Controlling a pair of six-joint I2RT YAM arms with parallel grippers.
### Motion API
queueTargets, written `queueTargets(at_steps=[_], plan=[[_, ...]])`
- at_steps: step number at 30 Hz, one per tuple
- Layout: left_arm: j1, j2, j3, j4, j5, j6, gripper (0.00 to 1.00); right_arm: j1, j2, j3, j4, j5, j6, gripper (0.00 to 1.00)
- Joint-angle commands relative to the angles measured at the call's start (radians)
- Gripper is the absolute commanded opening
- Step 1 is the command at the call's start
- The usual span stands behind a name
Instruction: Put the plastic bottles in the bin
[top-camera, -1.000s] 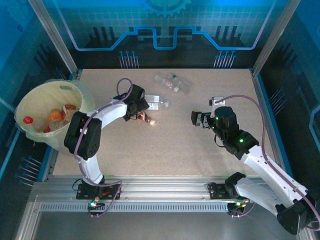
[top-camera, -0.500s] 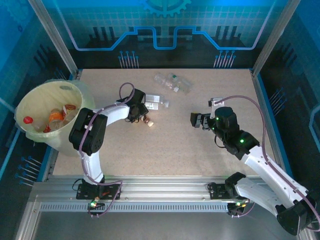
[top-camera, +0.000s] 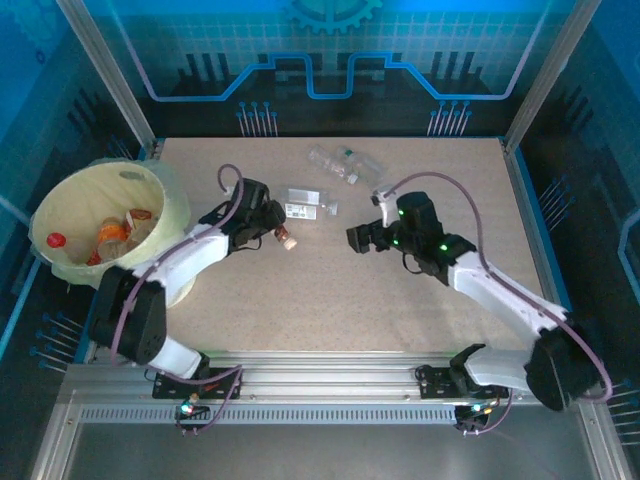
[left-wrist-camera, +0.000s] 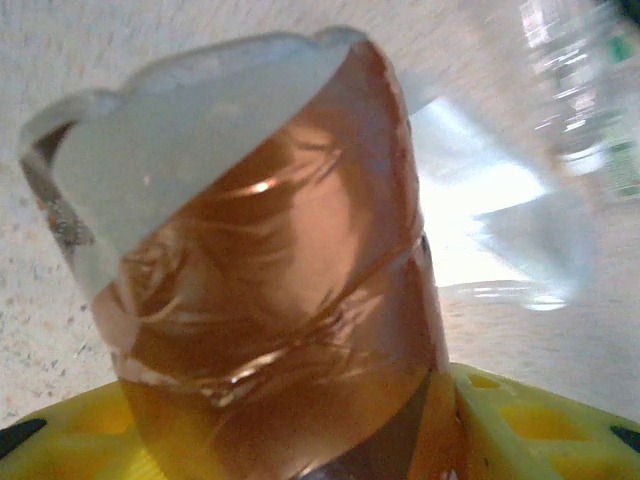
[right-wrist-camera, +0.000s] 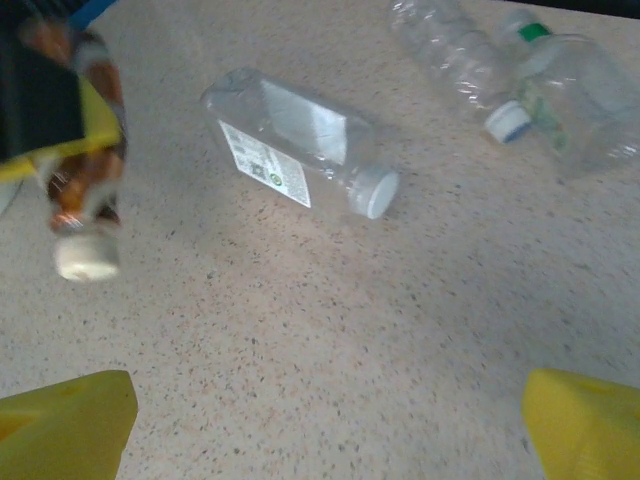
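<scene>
My left gripper (top-camera: 270, 231) is shut on a brown plastic bottle (top-camera: 283, 237) with a white cap, just above the table left of centre. In the left wrist view this bottle (left-wrist-camera: 280, 300) stands between my yellow fingers (left-wrist-camera: 530, 420). My right gripper (top-camera: 362, 238) hangs open over bare table, its yellow fingertips (right-wrist-camera: 60, 425) wide apart. Ahead of it lie a clear labelled bottle (right-wrist-camera: 300, 145) and the held brown bottle (right-wrist-camera: 85, 190). Two more clear bottles (top-camera: 345, 165) lie near the far edge. The cream bin (top-camera: 60, 205) stands at the left with several bottles inside.
The bin overhangs the table's left edge, its plastic liner (top-camera: 175, 190) bulging toward my left arm. Metal frame posts (top-camera: 110, 70) rise at the far corners. Open speckled tabletop (top-camera: 330, 300) lies between the grippers and the near rail.
My left gripper has shut on the brown bottle and drawn back a little leftward, its elbow swinging left. My right arm has reached left toward the clear labelled bottle, still open.
</scene>
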Motion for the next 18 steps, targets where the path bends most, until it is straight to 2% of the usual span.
queueTargets(at_steps=[1,6,11,18], plan=[[0.003,-0.094,0.031,-0.035,0.017,0.107,0.49,-0.011,0.139,0.112,0.084,-0.097,-0.196,1.0],[0.014,-0.19,0.187,-0.193,-0.03,0.219,0.49,-0.036,0.395,0.358,-0.095,-0.18,-0.449,0.99],[0.052,-0.244,0.319,-0.31,-0.06,0.298,0.49,-0.051,0.622,0.594,-0.245,-0.233,-0.617,0.97],[0.211,-0.314,0.478,-0.451,-0.096,0.354,0.49,-0.049,0.92,0.973,-0.464,-0.29,-0.728,0.95]])
